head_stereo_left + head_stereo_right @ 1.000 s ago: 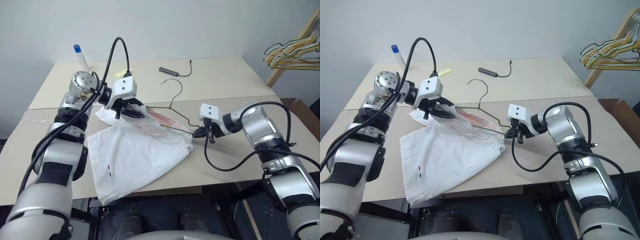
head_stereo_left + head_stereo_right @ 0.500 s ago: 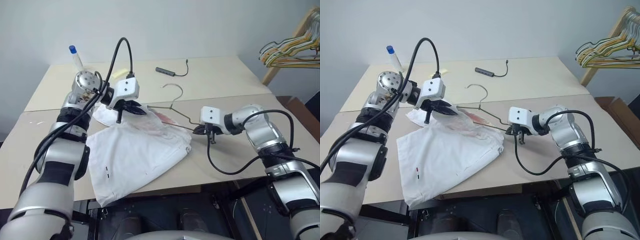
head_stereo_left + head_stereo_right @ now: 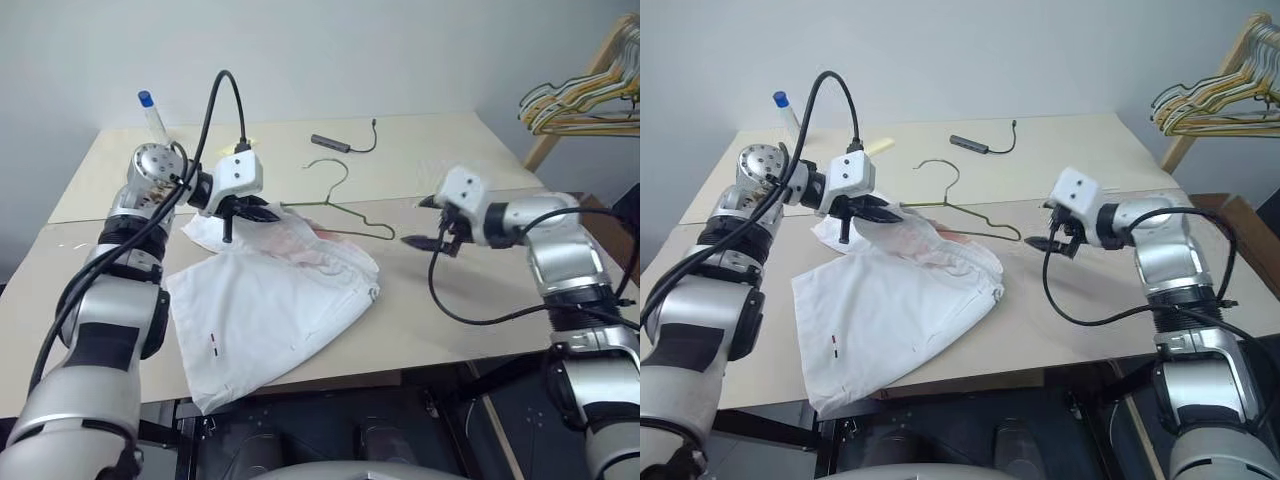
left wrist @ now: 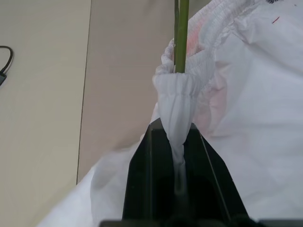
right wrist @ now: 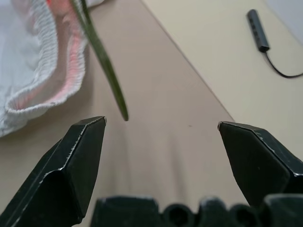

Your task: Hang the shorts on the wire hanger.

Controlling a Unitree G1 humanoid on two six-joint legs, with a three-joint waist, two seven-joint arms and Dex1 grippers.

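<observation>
White shorts (image 3: pixel 275 300) spread on the counter (image 3: pixel 470 310), waistband end pinched in the closed left hand (image 3: pixel 262 213); right hand (image 3: pixel 428 232) wide open, empty, just off the wire hanger (image 3: pixel 340 205) tip; hanger lies across the waistband.

The shorts (image 3: pixel 275 300) are white, with a pale pink blush under the gathered waistband at their 1 o'clock corner and two tiny marks, one red and one dark, near the 7 o'clock hem. The wire hanger (image 3: pixel 335 205) is a dull olive-bronze (greener in the wrist views). The table (image 3: pixel 440 160) is plain beige. Both grippers, the left gripper (image 3: pixel 262 213) and the right gripper (image 3: pixel 428 222), have black fingers beneath white housings. At 2 o'clock hang yellow, green and white hangers (image 3: pixel 580 105). A grey hub (image 3: pixel 330 143) trails a black cable.
</observation>
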